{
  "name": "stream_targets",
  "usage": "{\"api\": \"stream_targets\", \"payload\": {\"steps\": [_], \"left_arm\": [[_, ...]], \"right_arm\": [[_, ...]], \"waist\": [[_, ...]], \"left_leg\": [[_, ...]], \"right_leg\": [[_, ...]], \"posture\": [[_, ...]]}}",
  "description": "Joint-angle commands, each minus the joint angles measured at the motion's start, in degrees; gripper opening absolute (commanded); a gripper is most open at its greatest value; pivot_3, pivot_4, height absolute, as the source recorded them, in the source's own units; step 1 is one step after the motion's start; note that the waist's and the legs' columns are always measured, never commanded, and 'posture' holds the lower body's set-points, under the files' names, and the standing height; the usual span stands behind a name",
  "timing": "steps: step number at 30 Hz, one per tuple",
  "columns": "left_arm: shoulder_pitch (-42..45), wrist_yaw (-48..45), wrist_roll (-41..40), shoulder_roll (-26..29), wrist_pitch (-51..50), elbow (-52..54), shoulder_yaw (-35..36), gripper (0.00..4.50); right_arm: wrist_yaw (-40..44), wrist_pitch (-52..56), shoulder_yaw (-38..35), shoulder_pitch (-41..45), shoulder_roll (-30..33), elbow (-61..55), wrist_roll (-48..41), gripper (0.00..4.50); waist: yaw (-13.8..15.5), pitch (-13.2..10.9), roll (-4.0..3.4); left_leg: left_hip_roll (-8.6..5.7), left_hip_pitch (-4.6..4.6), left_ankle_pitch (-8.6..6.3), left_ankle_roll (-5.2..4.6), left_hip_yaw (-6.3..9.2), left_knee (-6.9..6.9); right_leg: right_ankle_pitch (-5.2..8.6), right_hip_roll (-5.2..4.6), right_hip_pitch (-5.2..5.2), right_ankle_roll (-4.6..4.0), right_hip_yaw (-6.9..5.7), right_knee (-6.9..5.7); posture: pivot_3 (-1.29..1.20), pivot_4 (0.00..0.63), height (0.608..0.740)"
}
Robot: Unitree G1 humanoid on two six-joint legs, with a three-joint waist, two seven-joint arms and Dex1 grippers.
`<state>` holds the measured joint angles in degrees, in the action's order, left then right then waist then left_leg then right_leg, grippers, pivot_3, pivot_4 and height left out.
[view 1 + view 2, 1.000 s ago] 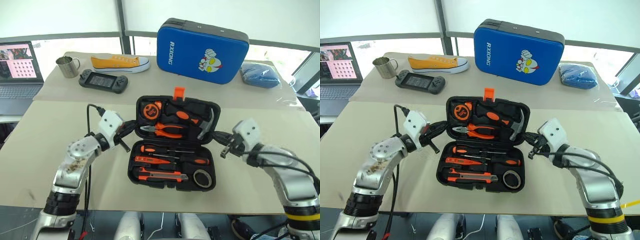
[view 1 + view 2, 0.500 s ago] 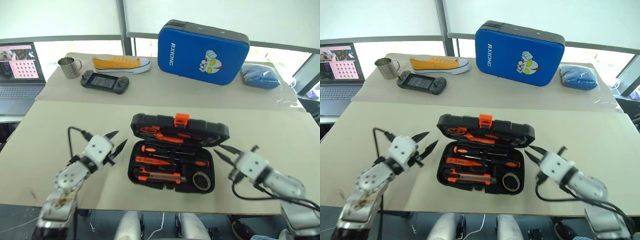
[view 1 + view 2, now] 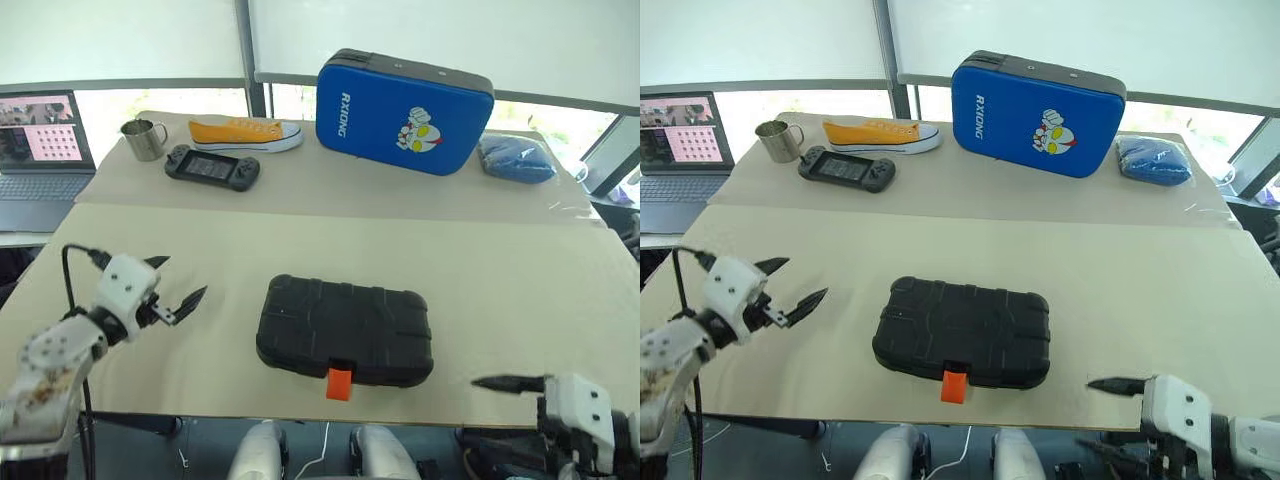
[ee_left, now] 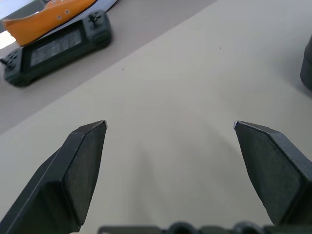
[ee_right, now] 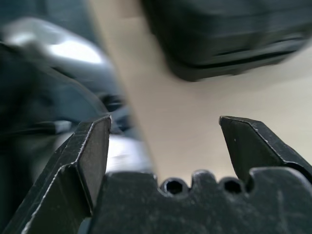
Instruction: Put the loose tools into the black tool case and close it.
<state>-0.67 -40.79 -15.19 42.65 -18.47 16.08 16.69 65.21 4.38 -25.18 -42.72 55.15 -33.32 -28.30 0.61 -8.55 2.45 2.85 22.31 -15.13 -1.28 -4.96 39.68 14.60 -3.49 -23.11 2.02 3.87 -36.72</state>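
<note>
The black tool case (image 3: 345,330) lies shut and flat in the middle of the near table, its orange latch (image 3: 340,383) hanging at the front edge. The loose tools are hidden from view. My left gripper (image 3: 180,278) hovers to the left of the case, well apart from it, open with nothing between its fingers (image 4: 85,161). My right gripper (image 5: 165,119) is low at the table's front right corner, open and empty, one finger (image 3: 505,382) reaching over the edge. The case's near corner (image 5: 229,44) lies ahead of it.
On the far table stand a big blue cartoon-printed case (image 3: 405,95), a yellow shoe (image 3: 245,131), a game controller (image 3: 212,166), a metal cup (image 3: 145,138) and a blue bundle (image 3: 515,157). A laptop (image 3: 40,150) sits at far left.
The case lid has swung down from open to shut. Both grippers opened and drew away from the case, the left one leftward, the right one back to the table's front edge.
</note>
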Motion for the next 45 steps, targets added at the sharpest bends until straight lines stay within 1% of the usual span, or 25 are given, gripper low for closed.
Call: {"api": "stream_targets", "payload": {"steps": [1,2,3,4,5,8,9,10,12,16,18,20,23,25,27,29,31,33,36,39,41,45], "left_arm": [[10.0,-4.8,2.0,1.5,2.0,-8.2,-6.9,4.24],[14.6,-7.6,3.5,1.1,4.7,-12.2,-10.5,3.96],[18.3,-9.7,4.9,0.6,6.2,-15.5,-13.6,3.76],[21.0,-11.1,5.9,0.3,7.6,-18.1,-15.8,3.30],[23.8,-12.4,6.8,-0.5,9.3,-20.9,-17.7,3.04],[30.0,-14.7,8.6,-3.0,12.8,-27.3,-21.9,1.85],[31.7,-15.3,9.5,-3.9,13.5,-28.8,-23.3,1.56],[33.0,-16.8,9.7,-4.8,13.1,-29.5,-24.8,1.25],[33.9,-20.1,10.1,-5.3,12.8,-29.0,-27.5,0.46],[32.1,-27.2,8.2,-3.6,11.9,-23.8,-30.0,0.46],[30.4,-30.5,7.0,-1.5,10.9,-20.1,-30.4,0.46],[28.6,-31.7,7.8,0.8,11.7,-17.5,-30.2,0.46],[29.5,-30.2,8.7,1.5,11.9,-16.6,-28.8,0.46],[32.3,-29.7,7.5,0.9,9.8,-16.3,-27.7,0.46],[36.2,-30.3,4.5,-0.1,6.0,-15.4,-26.6,0.46],[39.7,-32.1,0.7,-1.1,1.9,-13.4,-26.2,0.46],[41.6,-35.4,-2.4,-1.2,-2.0,-10.5,-27.5,0.46],[41.7,-38.8,-3.0,-0.4,-3.4,-7.6,-30.4,0.46],[39.7,-42.9,0.6,0.5,0.8,-6.2,-36.1,0.46],[38.4,-44.6,6.0,0.7,7.1,-9.1,-40.9,0.46],[38.2,-44.9,8.4,0.3,10.8,-11.4,-42.7,0.46],[38.7,-44.4,9.6,-1.2,12.7,-13.4,-43.6,0.46]], "right_arm": [[0.5,2.7,3.1,4.5,1.2,-2.1,0.1,2.71],[-0.4,3.6,5.8,7.9,1.3,-1.7,1.2,2.32],[-1.1,4.4,8.1,10.9,1.3,-1.4,2.0,2.09],[-1.5,5.2,9.7,13.1,1.2,-1.1,2.5,1.64],[-1.8,5.7,11.7,15.5,1.1,-0.7,3.5,1.38],[-2.2,6.2,16.5,20.9,0.6,0.9,5.9,0.26],[-2.6,6.5,18.1,22.9,0.2,1.5,6.6,0.02],[-3.2,6.9,19.6,25.0,-0.5,2.1,7.4,0.00],[-5.1,7.7,21.8,28.7,-1.9,3.5,9.0,0.00],[-9.1,10.2,22.6,34.1,-4.7,6.4,11.3,0.00],[-10.4,10.7,22.2,35.8,-5.6,7.9,12.1,0.00],[-11.3,11.1,21.3,36.8,-5.8,9.4,12.6,0.00],[-10.9,11.9,19.6,35.7,-5.2,8.7,11.2,0.00],[-9.4,12.8,17.7,33.9,-4.7,6.6,8.8,0.00],[-7.0,14.9,14.7,31.9,-4.2,3.4,3.7,0.00],[-5.1,17.8,12.0,30.6,-3.6,0.2,-2.0,0.00],[-3.5,20.0,10.8,29.9,-2.8,-2.6,-6.2,0.00],[-2.6,21.0,12.0,30.2,-1.9,-4.7,-7.5,0.00],[-1.9,21.1,16.1,31.8,-1.6,-6.2,-7.3,0.00],[-1.8,20.3,21.8,35.2,-2.9,-5.3,-5.0,0.00],[-1.7,19.3,26.2,38.1,-4.1,-3.8,-2.4,0.00],[-0.8,15.9,33.8,41.7,-6.4,-0.4,3.4,0.00]], "waist": [[-0.1,0.0,0.03],[-0.1,0.0,0.04],[-0.1,0.0,0.06],[-0.1,0.0,0.05],[-0.1,0.0,0.04],[-0.1,0.0,0.04],[0.0,0.0,0.04],[-0.1,0.0,0.05],[-0.3,0.0,0.06],[-1.1,0.0,0.06],[-1.2,0.0,0.05],[-1.3,0.0,0.04],[-1.1,0.0,0.04],[-0.5,0.0,0.04],[0.2,0.0,0.03],[0.5,0.0,0.03],[0.2,0.0,0.03],[-0.1,0.0,0.00],[-0.6,0.0,-0.01],[-0.7,0.0,-0.01],[-0.6,0.0,0.02],[-0.3,0.1,-0.01]], "left_leg": [[-0.02,-0.03,0.00,0.00,-0.02,0.00],[-0.05,-0.02,0.00,0.00,-0.03,0.00],[-0.10,-0.01,0.00,0.00,-0.04,0.01],[-0.12,0.00,0.00,0.00,-0.07,0.02],[-0.15,0.02,0.01,0.00,-0.13,0.02],[-0.22,0.16,-0.04,0.01,-0.25,0.00],[-0.22,0.21,-0.09,-0.01,-0.27,0.00],[-0.22,0.26,-0.11,-0.04,-0.27,0.03],[-0.23,0.46,-0.12,-0.05,-0.26,0.09],[-0.20,0.59,-0.12,-0.05,-0.25,0.13],[-0.20,0.65,-0.12,-0.05,-0.23,0.13],[-0.21,0.70,-0.12,-0.05,-0.18,0.13],[-0.21,0.97,-0.11,-0.05,-0.10,0.16],[-0.23,0.99,-0.11,-0.05,-0.12,0.19],[-0.23,1.05,-0.11,-0.05,-0.17,0.26],[-0.23,1.12,-0.11,-0.06,-0.18,0.38],[-0.23,1.16,-0.11,-0.06,-0.09,0.45],[-0.24,1.10,-0.13,-0.09,0.04,0.45],[-0.23,1.00,-0.13,-0.10,0.09,0.37],[-0.24,0.99,-0.13,-0.10,0.08,0.37],[-0.24,1.02,-0.13,-0.10,0.07,0.43],[-0.27,0.88,-0.13,-0.10,0.04,0.45]], "right_leg": [[-0.06,0.00,0.01,0.09,0.02,0.00],[-0.15,0.03,-0.01,0.23,0.01,0.00],[-0.21,0.08,-0.04,0.31,0.01,-0.02],[-0.22,0.11,-0.04,0.29,0.00,-0.02],[-0.22,0.11,-0.04,0.29,0.00,-0.02],[-0.20,0.12,-0.10,0.32,0.01,0.00],[-0.20,0.12,-0.14,0.32,0.01,0.00],[-0.20,0.13,-0.17,0.34,0.00,0.00],[-0.20,0.14,-0.29,0.35,-0.02,0.02],[-0.21,0.17,-0.50,0.35,0.02,-0.10],[-0.21,0.15,-0.59,0.35,0.05,-0.15],[-0.20,0.13,-0.64,0.37,0.05,-0.17],[-0.20,0.13,-0.97,0.37,0.09,-0.26],[-0.20,0.13,-0.97,0.37,0.07,-0.27],[-0.21,0.13,-0.97,0.38,0.03,-0.28],[-0.24,0.13,-0.96,0.43,-0.02,-0.29],[-0.27,0.13,-0.95,0.48,-0.01,-0.28],[-0.28,0.12,-0.90,0.50,0.03,-0.25],[-0.26,0.17,-0.90,0.49,0.11,-0.26],[-0.26,0.21,-0.91,0.46,0.11,-0.28],[-0.26,0.21,-0.91,0.46,0.09,-0.29],[-0.26,0.18,-0.71,0.47,0.07,-0.26]], "posture": [[0.00,0.150,0.740],[0.00,0.150,0.740],[0.00,0.150,0.740],[0.00,0.150,0.740],[0.00,0.150,0.740],[0.00,0.150,0.740],[0.00,0.150,0.740],[0.00,0.150,0.740],[0.00,0.150,0.740],[0.00,0.150,0.740],[0.00,0.150,0.740],[0.00,0.150,0.740],[0.00,0.150,0.740],[0.00,0.150,0.740],[0.00,0.150,0.740],[0.00,0.150,0.740],[0.00,0.150,0.740],[0.00,0.150,0.740],[0.00,0.150,0.740],[0.00,0.150,0.740],[0.00,0.150,0.740],[0.00,0.150,0.740]]}}
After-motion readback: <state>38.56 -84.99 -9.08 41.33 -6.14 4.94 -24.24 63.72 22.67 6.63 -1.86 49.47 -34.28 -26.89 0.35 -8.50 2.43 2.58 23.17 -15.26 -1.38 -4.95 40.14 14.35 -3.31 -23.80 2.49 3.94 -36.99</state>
